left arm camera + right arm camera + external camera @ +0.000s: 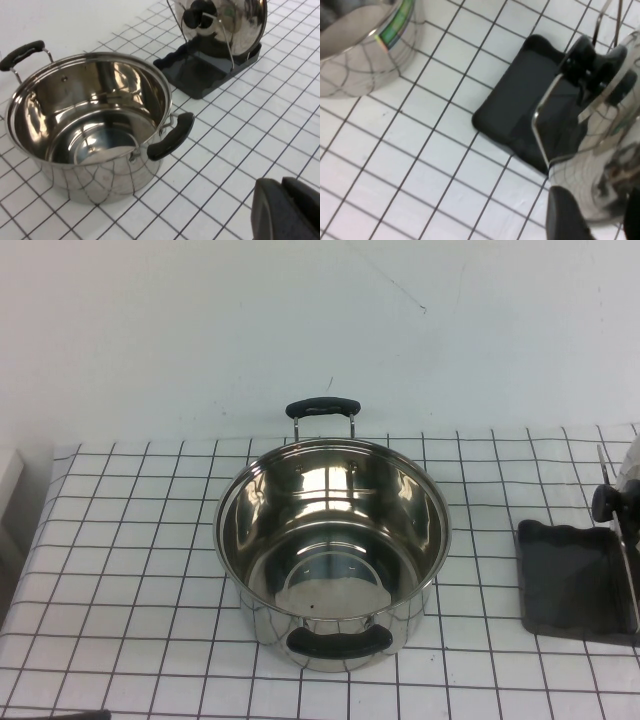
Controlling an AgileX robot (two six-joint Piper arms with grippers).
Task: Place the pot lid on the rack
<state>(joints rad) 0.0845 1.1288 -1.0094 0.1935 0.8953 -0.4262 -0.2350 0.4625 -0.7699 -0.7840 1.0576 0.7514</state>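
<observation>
As the round domed stainless-steel pot lid (235, 27) with its black knob already stands on edge among the thin wire rods of the rack (207, 67), on that rack's dark grey tray, the placing step appears complete and the release is in hand. The right hand (592, 220) sits just beside the lid, one dark finger visible low in its wrist view against the lid's mirrored face; its fingers are partly apart. The left hand (287, 210) is moving high over the white gridded worktop (240, 150), fingers together and empty, well apart from the rack. Judged next: the right arm must draw clear without nudging the lid off its rods. The deep steel pot (332, 550) with two black handles stands open at centre. Only the left wrist view shows the lid seated whole; the high view cuts rack and lid at its right edge and shows only the tip of the left hand.
</observation>
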